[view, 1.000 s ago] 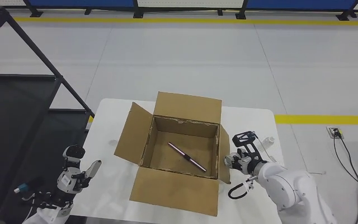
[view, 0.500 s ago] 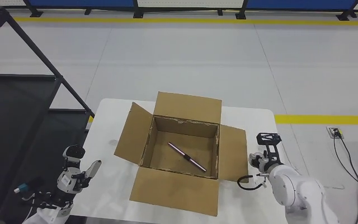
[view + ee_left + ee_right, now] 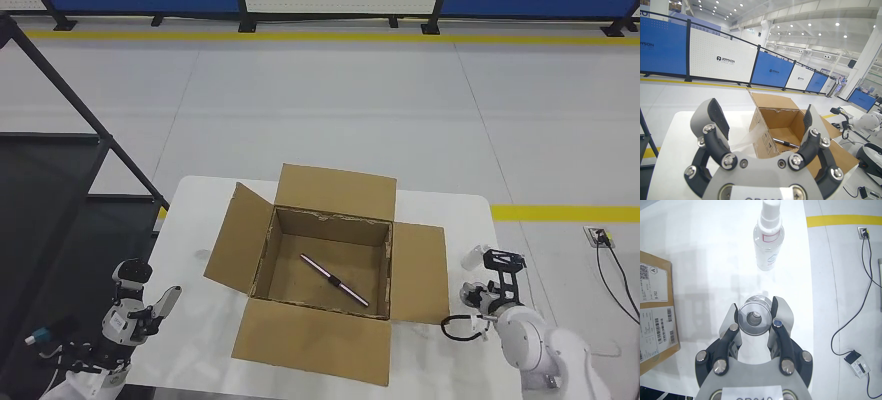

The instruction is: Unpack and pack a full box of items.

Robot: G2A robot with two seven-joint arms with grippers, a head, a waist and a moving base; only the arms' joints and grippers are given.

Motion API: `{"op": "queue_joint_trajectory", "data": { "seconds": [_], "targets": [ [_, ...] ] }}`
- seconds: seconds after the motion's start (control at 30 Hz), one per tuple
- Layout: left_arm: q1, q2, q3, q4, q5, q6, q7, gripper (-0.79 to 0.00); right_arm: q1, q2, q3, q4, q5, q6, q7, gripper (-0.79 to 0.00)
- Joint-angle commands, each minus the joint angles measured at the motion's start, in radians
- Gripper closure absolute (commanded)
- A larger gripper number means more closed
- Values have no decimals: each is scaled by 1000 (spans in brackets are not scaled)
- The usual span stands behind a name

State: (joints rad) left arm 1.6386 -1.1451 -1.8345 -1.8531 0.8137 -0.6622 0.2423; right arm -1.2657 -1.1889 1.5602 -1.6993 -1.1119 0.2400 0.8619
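Cardboard box (image 3: 312,345) open at the middle of the table (image 3: 215,200), all four flaps spread outward, one thin rod (image 3: 334,279) lying slantwise on its floor. Left gripper (image 3: 150,305) at the table's near left edge, well apart from the box. Right gripper (image 3: 497,285) beyond the right flap (image 3: 420,275), near the table's right edge, a spray bottle (image 3: 477,256) just beside it.

From the left wrist: fingers (image 3: 718,117) spread wide, nothing between them, pointed toward the box. Bare table in between, so ample room for an approach. Rod (image 3: 784,142) visible low inside, against the near wall.

From the right wrist: fingers (image 3: 775,308) clenched on a clear round piece (image 3: 754,320), gripped across its rim over bare table. Seen end-on, perhaps a small glass or a spool; hard to say. Probably smooth, slippery and breakable, so better lowered gently than dropped. Spray bottle (image 3: 768,244) upright just ahead, apart from the piece, likely light and easy to tip; best taken across the body.

Rod probably stiff, light and prone to rolling; best pinched across its middle, coming straight down between the walls. Box itself likely light, firm at the walls, floppy at the flaps.

Table edge close beside bottle and gripper, floor and a cable (image 3: 848,321) beyond. More room toward the labelled flap (image 3: 655,313).
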Motion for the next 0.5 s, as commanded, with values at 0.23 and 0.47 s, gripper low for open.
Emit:
{"op": "queue_joint_trajectory", "data": {
  "seconds": [0.23,0.47],
  "targets": [
    [0,0,0,0,0,0,0,-785,11,1,23,76,44,-28,-32,-191],
    [0,0,0,0,0,0,0,-785,6,2,28,79,60,-38,-36,-437]
  ]
}}
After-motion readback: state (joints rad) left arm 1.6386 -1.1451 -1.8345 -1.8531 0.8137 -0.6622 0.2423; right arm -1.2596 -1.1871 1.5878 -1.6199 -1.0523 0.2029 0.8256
